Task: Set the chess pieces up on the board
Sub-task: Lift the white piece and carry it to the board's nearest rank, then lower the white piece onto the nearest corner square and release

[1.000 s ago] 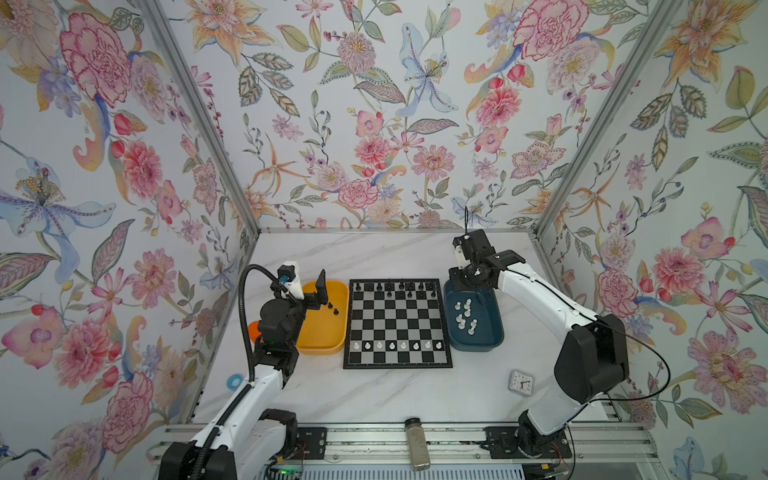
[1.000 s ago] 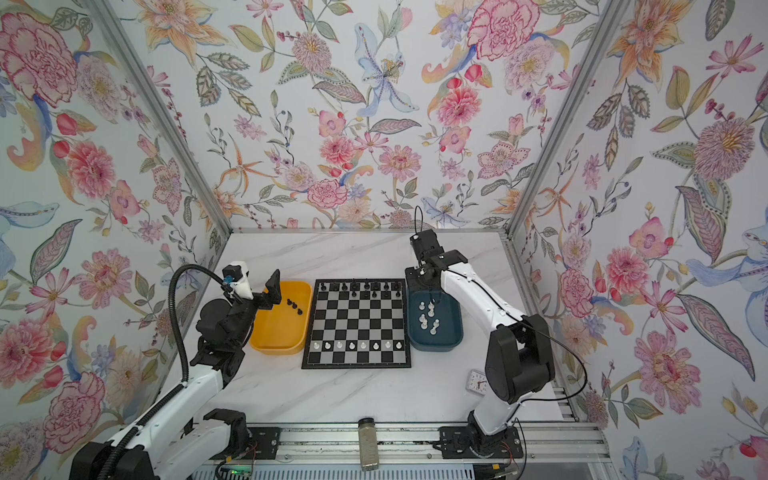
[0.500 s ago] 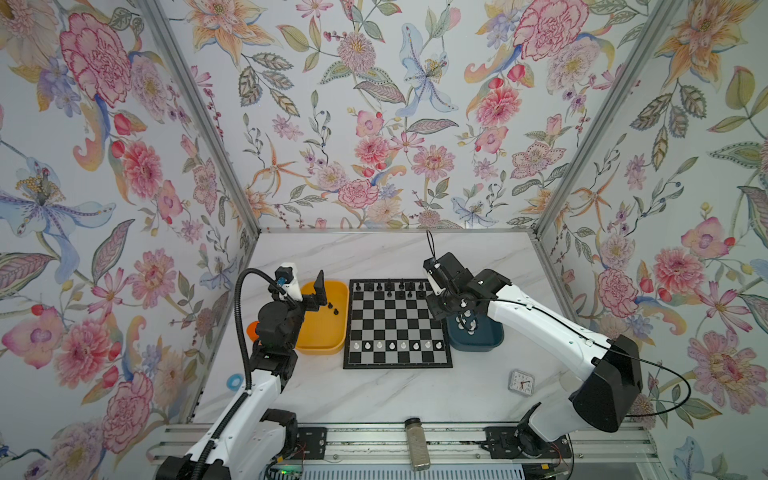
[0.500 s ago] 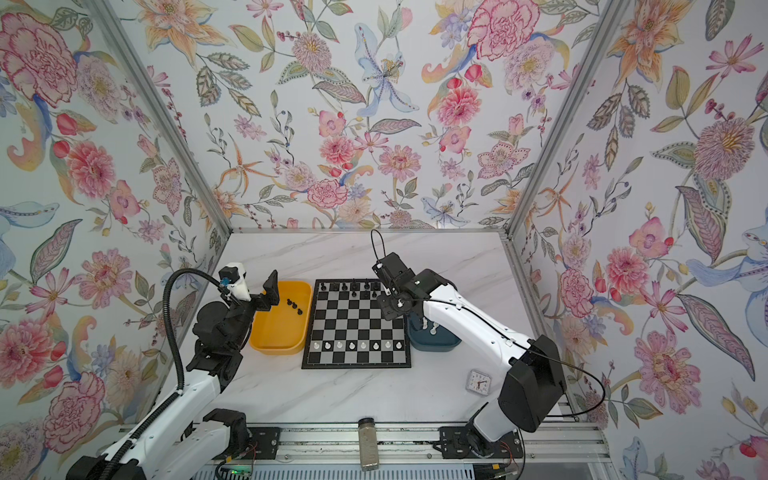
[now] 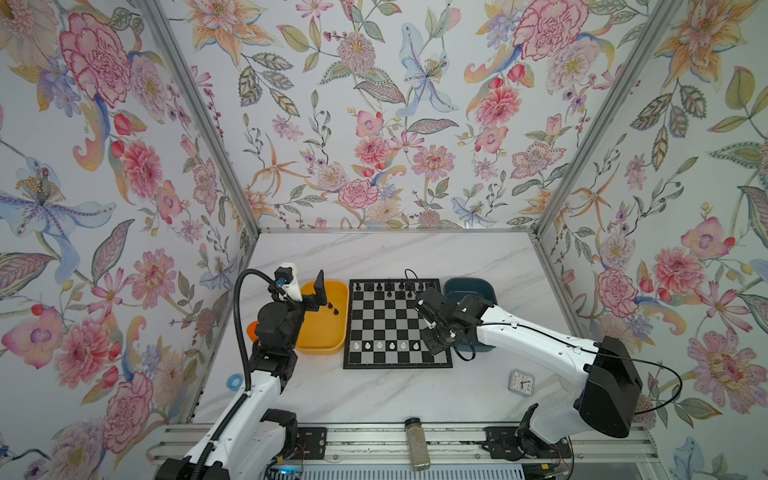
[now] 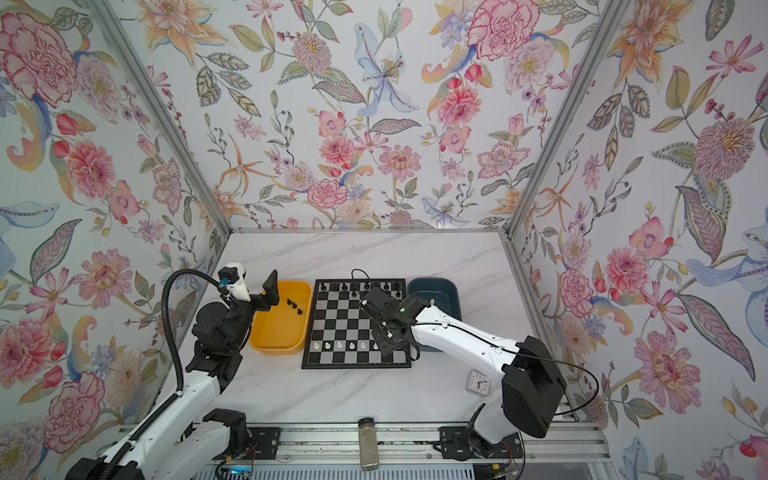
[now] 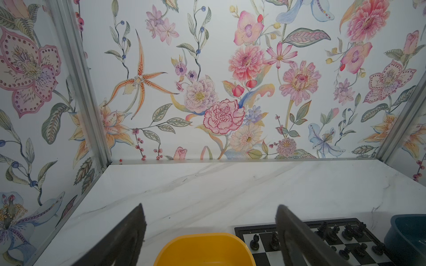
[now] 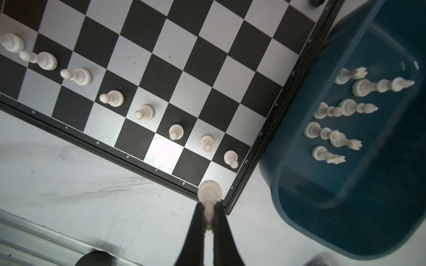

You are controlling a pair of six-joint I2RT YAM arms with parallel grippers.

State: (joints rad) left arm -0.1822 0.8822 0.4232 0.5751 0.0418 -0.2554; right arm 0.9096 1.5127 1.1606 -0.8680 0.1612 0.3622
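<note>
Right gripper (image 8: 208,208): fingers pinched shut on one white chess piece (image 8: 209,192), gripped by its upper part, round base pointing away from the wrist. Directly beyond the tips we record the board (image 8: 175,76), its near corner square under the held piece; we cannot tell whether base and square touch.

Ahead of the tips we count eight white pawns (image 8: 176,131), upright, one row in from the board's edge. The closest stands just beyond the held piece.

Beside this gripper, just off the board's rim: dark blue tray (image 8: 345,207), its wall close to the fingers, with loose white pieces (image 8: 359,107) standing upright inside.

Far side of the board from this gripper: black pieces (image 5: 388,286), upright along the far rows.

In both top views we note the right arm covering that board corner and part of the blue tray.

Left gripper (image 7: 210,207): jaws spread wide and empty, raised over the yellow tray (image 7: 202,238), where a few small black chessmen (image 5: 332,308) lie.

Well apart from both grippers we list a small clock (image 5: 520,381) on the table (image 5: 374,395) and a jar (image 5: 417,442) at the front rail.
</note>
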